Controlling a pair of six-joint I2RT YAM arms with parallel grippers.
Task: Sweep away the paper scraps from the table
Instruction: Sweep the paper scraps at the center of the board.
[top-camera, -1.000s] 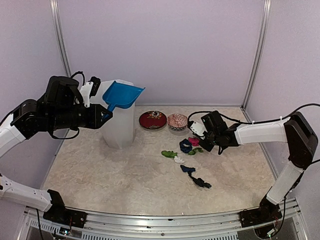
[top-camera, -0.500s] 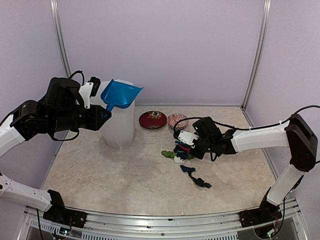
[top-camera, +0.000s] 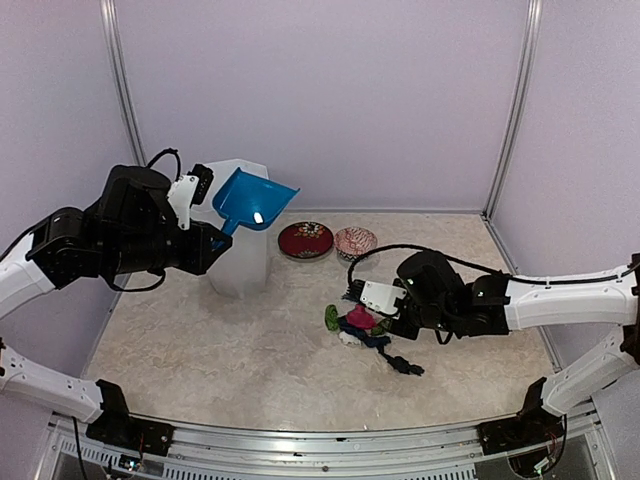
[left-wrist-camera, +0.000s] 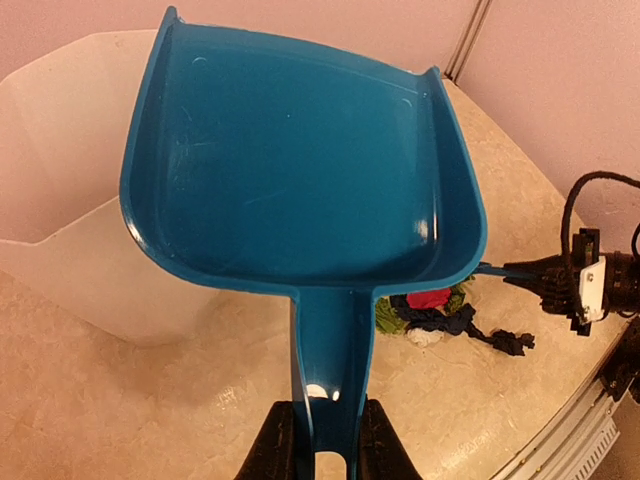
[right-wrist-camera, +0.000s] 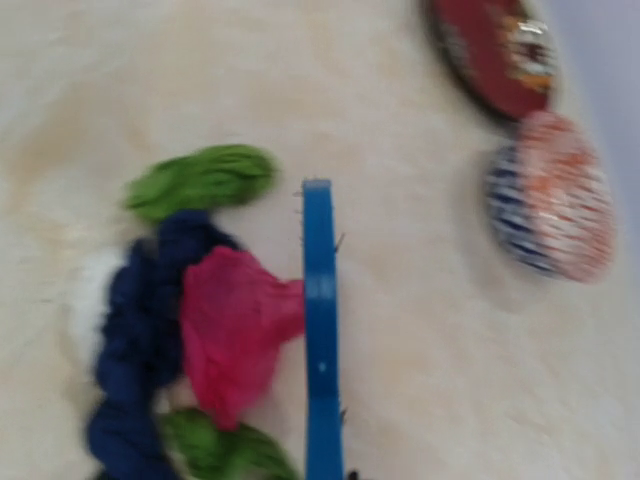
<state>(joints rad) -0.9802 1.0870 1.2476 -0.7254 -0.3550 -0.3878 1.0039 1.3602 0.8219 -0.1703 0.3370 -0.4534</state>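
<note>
Half a dozen or so paper scraps (right-wrist-camera: 235, 340) sit bunched in one small heap near the middle of the table (top-camera: 250, 350). They're green, navy, pink and one white, and a black straggler (top-camera: 403, 365) lies just apart on the near side.

The right claw (top-camera: 385, 312) is clamped tight on the brush (right-wrist-camera: 320, 340), whose blue edge is up in the air, clear of the pink wad. The left claw (left-wrist-camera: 325, 445) is closed narrow around the handle of the dustpan (left-wrist-camera: 300, 170). It holds the pan up in the air by the white bin (left-wrist-camera: 60, 200), well apart from the heap.

My guess on handling is that these are crumpled wads, featherlight and squishy, so nothing is going to break. They'll probably skitter, roll or fan out if shoved fast (the marbled tabletop looks pretty smooth). I wouldn't pinch them one at a time. I'd keep the bristles low and push from the side at the base of the heap, so it moves as one clump. The dustpan lip would need to sit flat on the table on the opposite side. The black one needs a separate pass.
</note>
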